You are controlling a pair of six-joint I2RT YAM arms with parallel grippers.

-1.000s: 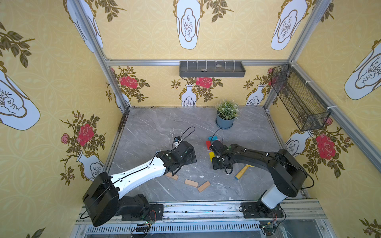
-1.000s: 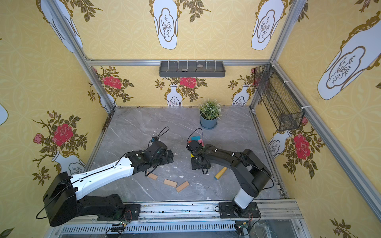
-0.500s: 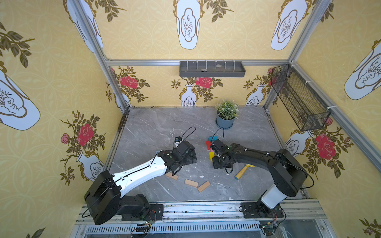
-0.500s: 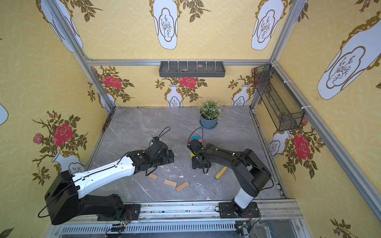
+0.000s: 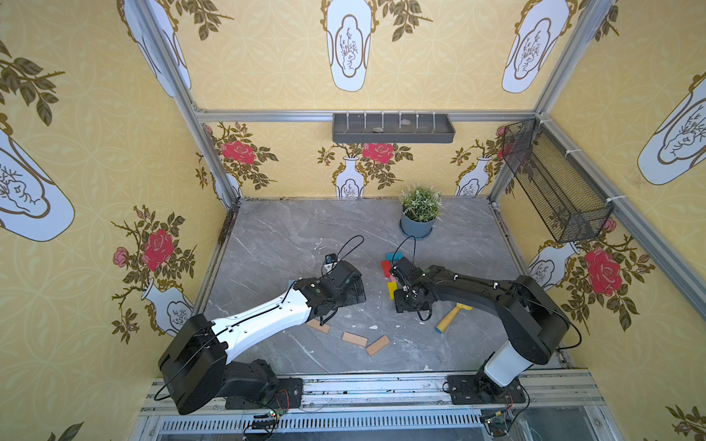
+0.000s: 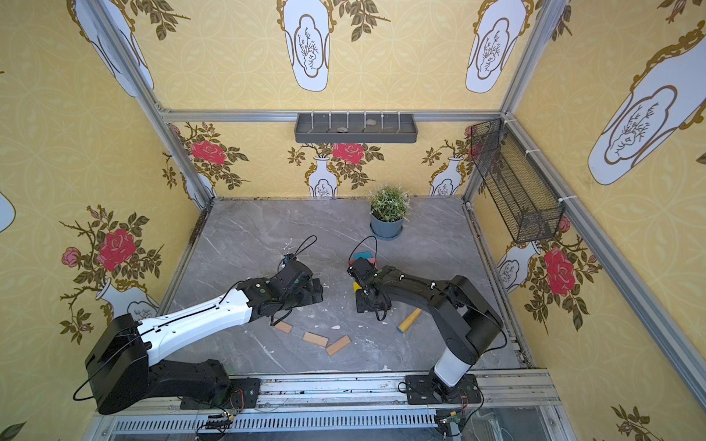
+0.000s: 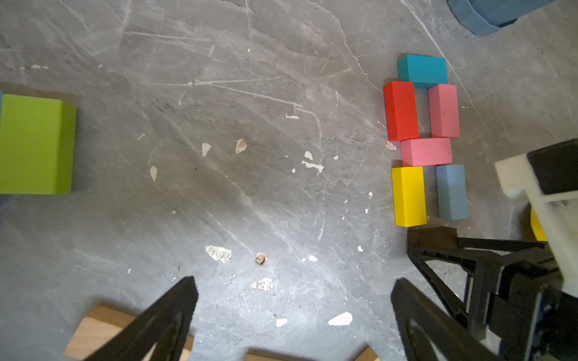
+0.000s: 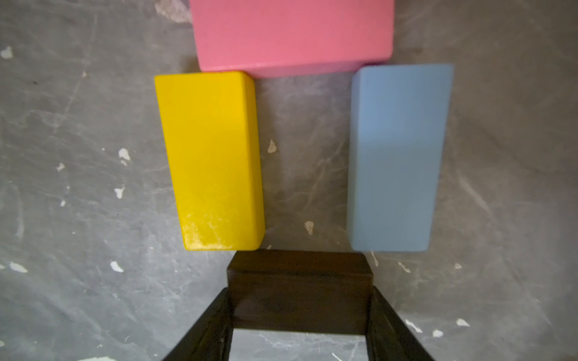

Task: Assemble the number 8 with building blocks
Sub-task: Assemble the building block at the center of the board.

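Note:
In the left wrist view a figure of building blocks lies on the grey floor: teal (image 7: 423, 70) across the top, red (image 7: 401, 111) and pink (image 7: 444, 110) as sides, pink (image 7: 426, 151) across the middle, then yellow (image 7: 409, 195) and light blue (image 7: 452, 192) below. My right gripper (image 8: 300, 292) is shut on a dark brown block (image 8: 300, 281), held crosswise right at the free ends of the yellow (image 8: 212, 162) and light blue (image 8: 397, 156) blocks. My left gripper (image 7: 294, 283) stands open over bare floor to the left of the figure, holding nothing.
A green block (image 7: 34, 143) lies off to the left. Three tan wood blocks (image 5: 354, 339) lie near the front edge. A yellow toy tool (image 5: 450, 317) rests under the right arm. A potted plant (image 5: 418, 223) stands at the back. Walls close in on three sides.
The left arm has swayed slightly. Both grippers stay about where they were, the right one holding the dark brown block throughout.

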